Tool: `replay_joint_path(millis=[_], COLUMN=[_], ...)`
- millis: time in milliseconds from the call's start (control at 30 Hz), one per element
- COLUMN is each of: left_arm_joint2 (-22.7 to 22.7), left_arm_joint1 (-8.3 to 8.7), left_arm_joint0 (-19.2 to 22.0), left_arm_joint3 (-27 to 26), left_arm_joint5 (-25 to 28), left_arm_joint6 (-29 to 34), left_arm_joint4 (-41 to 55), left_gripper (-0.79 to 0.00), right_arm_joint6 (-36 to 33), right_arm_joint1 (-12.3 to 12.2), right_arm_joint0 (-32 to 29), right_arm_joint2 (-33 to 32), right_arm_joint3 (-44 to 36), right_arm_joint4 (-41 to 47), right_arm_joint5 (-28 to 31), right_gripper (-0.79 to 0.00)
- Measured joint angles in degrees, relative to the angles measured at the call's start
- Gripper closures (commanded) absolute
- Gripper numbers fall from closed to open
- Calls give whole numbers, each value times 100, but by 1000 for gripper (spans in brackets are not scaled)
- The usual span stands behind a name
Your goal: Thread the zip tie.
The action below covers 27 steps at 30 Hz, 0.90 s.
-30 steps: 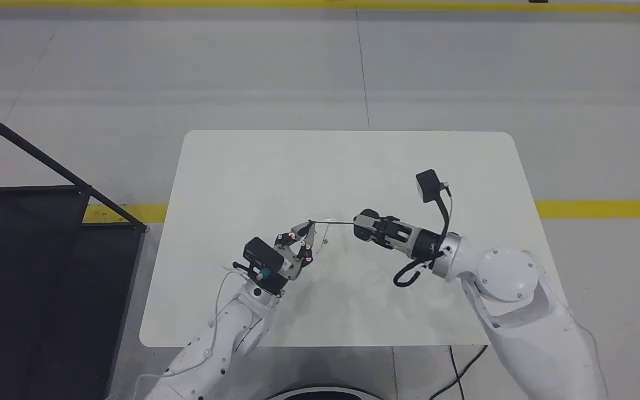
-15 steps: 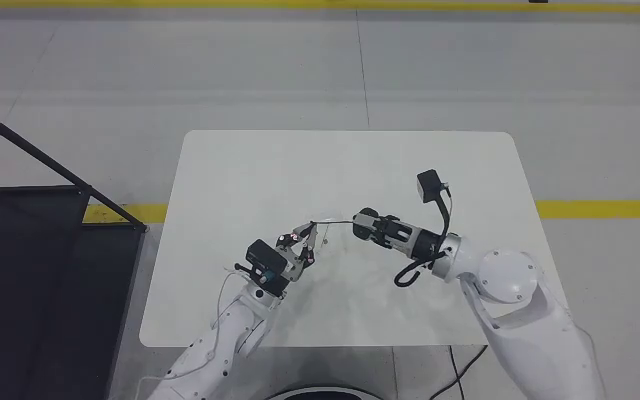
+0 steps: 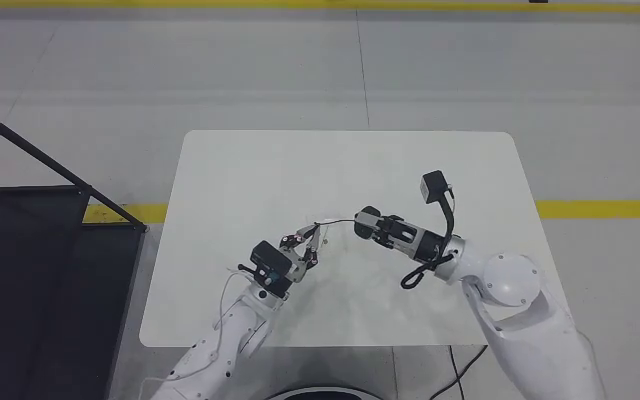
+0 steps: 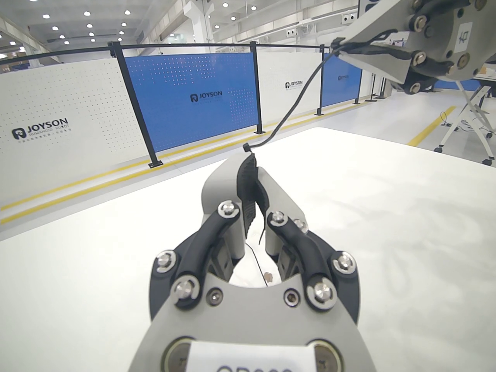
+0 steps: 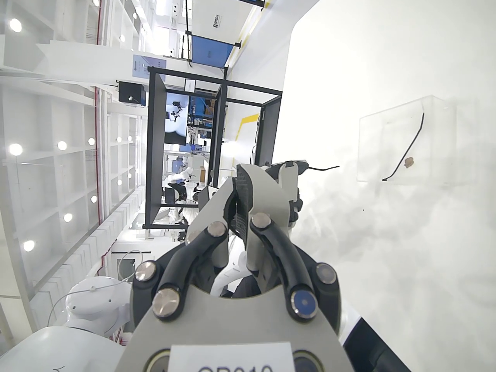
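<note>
Black zip tie (image 4: 297, 100) ends are held by left claw (image 4: 250, 161) and right claw (image 4: 341, 47).

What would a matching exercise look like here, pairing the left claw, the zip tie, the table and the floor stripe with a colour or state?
1 left claw
2 zip tie
3 table
4 floor stripe

A white
B yellow
C shut on the zip tie
D black, thin

Pairs: 1-C, 2-D, 3-A, 4-B

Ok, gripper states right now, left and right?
Left gripper: closed on one end of the zip tie.
Right gripper: closed on its other end.
</note>
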State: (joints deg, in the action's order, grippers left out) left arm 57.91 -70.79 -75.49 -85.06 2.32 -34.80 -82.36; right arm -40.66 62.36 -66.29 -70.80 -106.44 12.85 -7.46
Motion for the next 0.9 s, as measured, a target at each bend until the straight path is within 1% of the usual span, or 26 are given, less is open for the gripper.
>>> replay_joint_path(millis=[433, 700, 900], left_arm_joint2=[28, 58, 93], left_arm_joint1=[-51, -81, -102], left_arm_joint0=[-1, -13, -20], left_arm_joint3=[43, 47, 42], left_arm_joint5=[68, 95, 108], left_arm_joint6=[14, 0, -8], left_arm_joint4=[-99, -118, -107], left_gripper=[0, 0, 0], right_arm_joint6=[5, -148, -255], right_arm_joint1=[16, 11, 6], right_arm_joint0=[-2, 117, 242], right_arm_joint2=[2, 97, 222], right_arm_joint3=[53, 63, 47], right_arm_joint4=[113, -144, -456], right_arm_joint5=[101, -123, -395], right_gripper=[0, 0, 0])
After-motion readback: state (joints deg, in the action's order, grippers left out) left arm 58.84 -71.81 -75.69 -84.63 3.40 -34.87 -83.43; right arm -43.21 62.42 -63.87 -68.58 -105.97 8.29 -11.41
